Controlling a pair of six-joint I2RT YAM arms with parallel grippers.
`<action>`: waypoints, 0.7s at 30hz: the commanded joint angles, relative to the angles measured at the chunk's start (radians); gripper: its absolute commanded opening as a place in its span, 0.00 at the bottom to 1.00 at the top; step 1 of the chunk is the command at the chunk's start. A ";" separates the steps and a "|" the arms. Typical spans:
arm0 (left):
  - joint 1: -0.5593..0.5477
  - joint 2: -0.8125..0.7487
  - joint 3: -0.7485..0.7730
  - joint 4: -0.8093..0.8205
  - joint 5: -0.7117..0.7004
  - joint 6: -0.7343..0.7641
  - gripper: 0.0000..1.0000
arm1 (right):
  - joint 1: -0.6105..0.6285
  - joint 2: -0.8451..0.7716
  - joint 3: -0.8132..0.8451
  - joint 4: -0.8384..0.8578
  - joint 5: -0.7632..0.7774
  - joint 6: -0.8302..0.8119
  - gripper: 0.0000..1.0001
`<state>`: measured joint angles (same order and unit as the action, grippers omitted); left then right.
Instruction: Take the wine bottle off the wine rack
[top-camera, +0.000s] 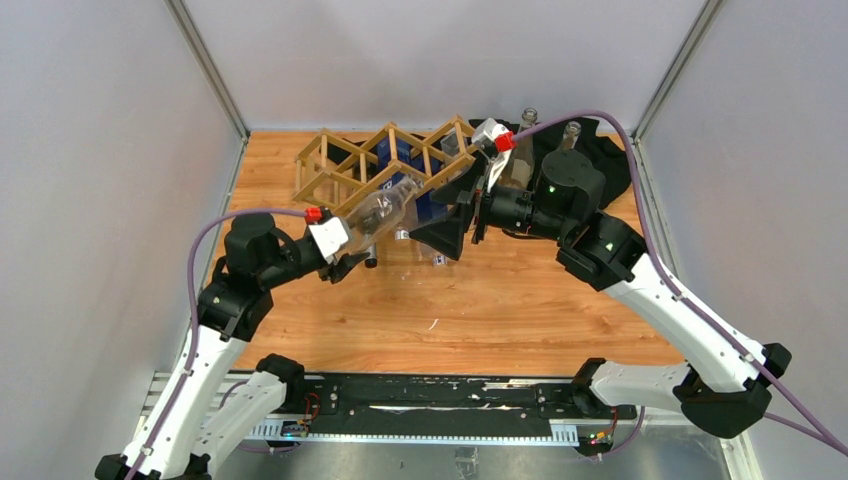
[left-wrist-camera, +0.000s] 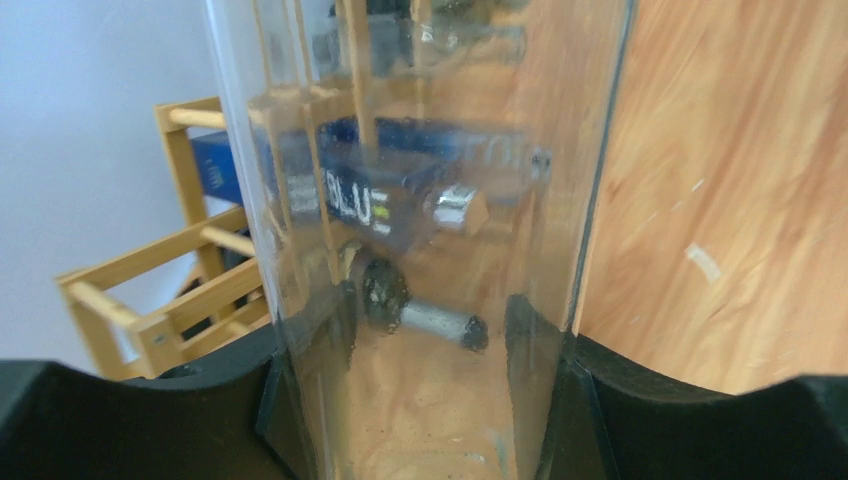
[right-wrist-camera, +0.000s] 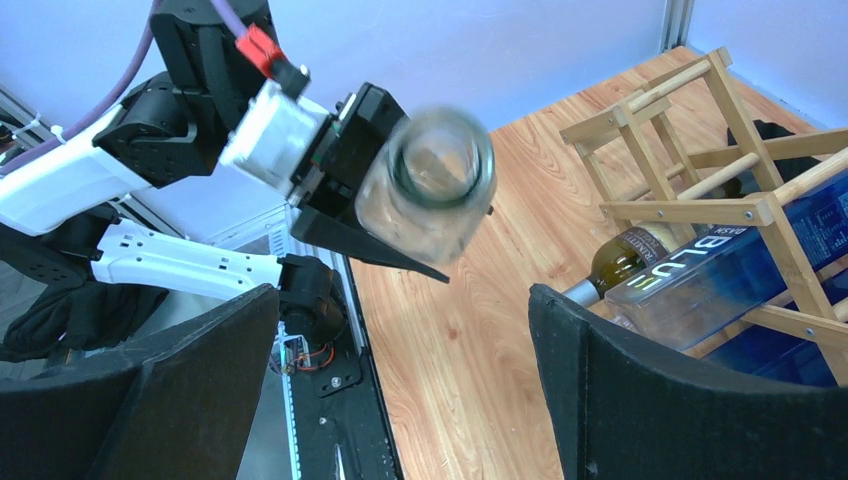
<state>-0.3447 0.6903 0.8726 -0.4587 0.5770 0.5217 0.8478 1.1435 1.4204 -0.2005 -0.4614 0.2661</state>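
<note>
Black-fingered left gripper (left-wrist-camera: 420, 420), just left of centre of the frame, is pinching a clear glass wine bottle (left-wrist-camera: 420, 200) in its jaws, holding it tilted above the orange-brown wooden table (top-camera: 450, 310), just beside the light wooden lattice wine rack (top-camera: 385, 160) at upper centre, while the right gripper (top-camera: 452, 228) is hovering nearby, jaws spread, gripping nothing.

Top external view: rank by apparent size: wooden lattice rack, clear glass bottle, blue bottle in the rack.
1. Light wooden lattice wine rack, clearly largest.
2. Clear glass bottle, mostly visible.
3. Blue bottle in the rack: only patches show between slats, so ranking against the clear one is unsure.
</note>
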 joint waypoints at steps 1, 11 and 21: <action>-0.007 0.022 0.082 0.120 0.152 -0.301 0.00 | -0.013 0.004 -0.013 0.054 -0.010 -0.019 0.98; -0.007 0.092 0.138 0.082 0.383 -0.446 0.00 | -0.009 0.085 -0.060 0.308 -0.140 0.071 0.99; -0.007 0.139 0.191 0.007 0.534 -0.469 0.00 | -0.001 0.175 -0.062 0.481 -0.233 0.146 0.88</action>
<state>-0.3447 0.8307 1.0096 -0.4603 1.0149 0.0727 0.8482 1.3148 1.3632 0.1661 -0.6334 0.3744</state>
